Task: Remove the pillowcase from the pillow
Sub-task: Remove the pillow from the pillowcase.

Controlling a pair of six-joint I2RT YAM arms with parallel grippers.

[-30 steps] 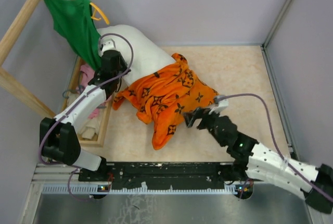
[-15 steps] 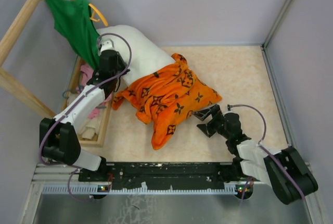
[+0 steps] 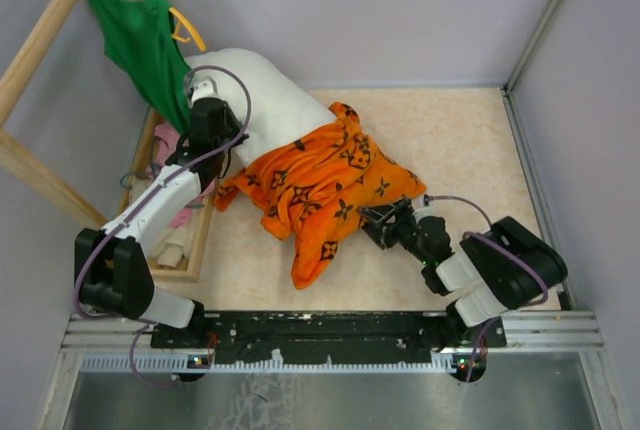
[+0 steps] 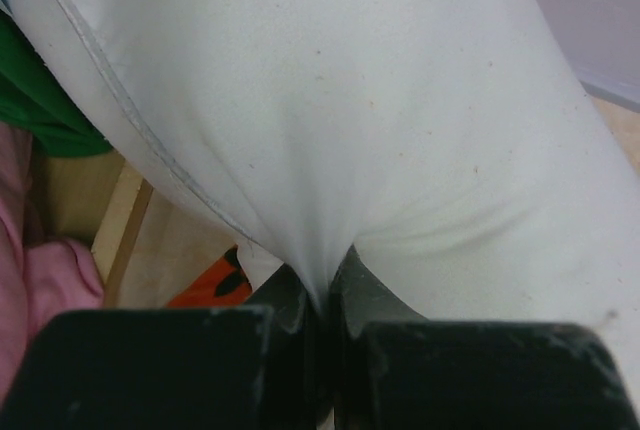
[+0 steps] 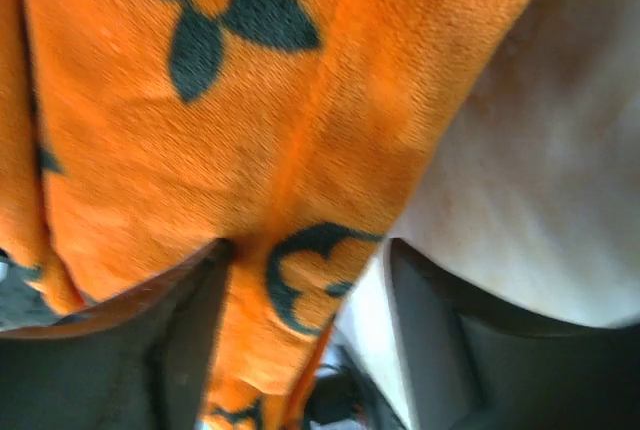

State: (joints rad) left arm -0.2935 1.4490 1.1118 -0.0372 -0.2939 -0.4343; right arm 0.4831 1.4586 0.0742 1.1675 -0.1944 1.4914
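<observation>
From the top camera I see the pillow (image 3: 265, 100) lying at the far left of the table (image 3: 460, 140), with its white end bare and poking out toward the green top (image 3: 140, 40) on the wooden rack (image 3: 40, 50). The pillowcase (image 3: 320, 185) covers only the near end and is bunched up, and one orange flap hangs toward me. My left gripper (image 3: 222, 140) is at the pillow's left edge, right by the wooden box (image 3: 200, 235) with the pink cloth (image 3: 170, 140), so that side is tight. My right gripper (image 3: 375, 222) is at the pillowcase's near right edge, with bare table to its right and behind it. In the left wrist camera, the fingers (image 4: 280, 300) are closed tight, pinching a fold of white pillow cloth. In the right wrist camera, the fingers (image 5: 180, 320) stand apart with the orange edge between them, and I see a gap beside the cloth, so this claw is open.
</observation>
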